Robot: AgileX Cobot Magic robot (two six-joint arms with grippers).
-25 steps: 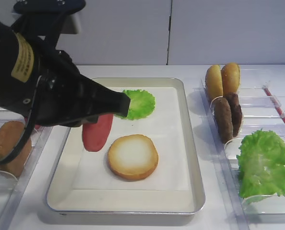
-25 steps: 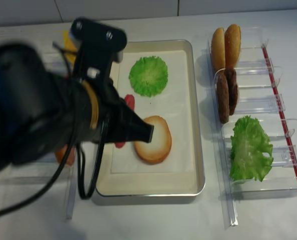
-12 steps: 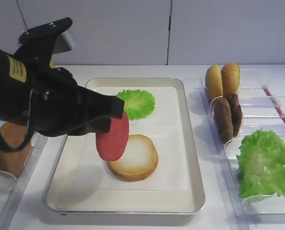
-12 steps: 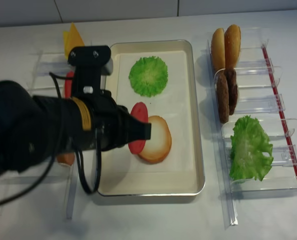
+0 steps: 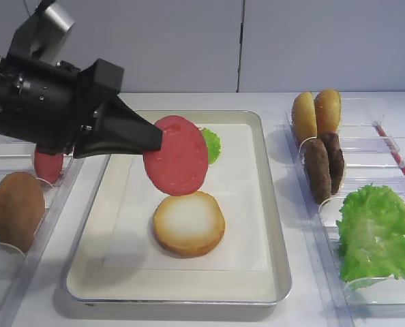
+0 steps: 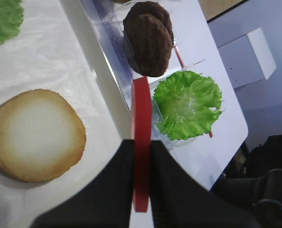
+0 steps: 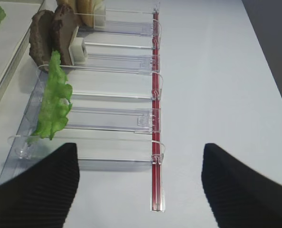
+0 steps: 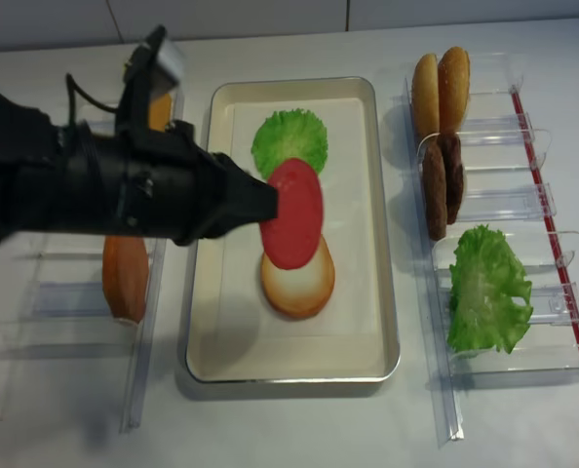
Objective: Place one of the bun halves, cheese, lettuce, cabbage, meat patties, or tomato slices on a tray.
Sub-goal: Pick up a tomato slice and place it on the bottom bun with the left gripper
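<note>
A red tomato slice (image 5: 177, 155) hangs in the air over the silver tray (image 5: 278, 225), its flat face turned toward the high camera. My left gripper (image 5: 155, 139) is shut on its left edge. In the left wrist view the tomato slice (image 6: 141, 114) stands edge-on between the black fingers (image 6: 117, 180). Just below it on the tray's white paper lies a bun half (image 5: 189, 223), cut face up. A lettuce leaf (image 8: 288, 139) lies at the tray's far end. My right gripper (image 7: 138, 185) is open over bare table, with nothing between its fingers.
Clear racks on the right hold upright buns (image 5: 316, 112), dark meat patties (image 5: 324, 163) and a lettuce bunch (image 5: 376, 231). A left rack holds a brown bun (image 5: 15, 211) and another tomato slice (image 5: 48, 165). A red strip (image 7: 155, 114) runs along the right rack.
The left gripper has carried the tomato slice to the right, from over the tray's left side to above the bun half. The slice has turned to face the camera.
</note>
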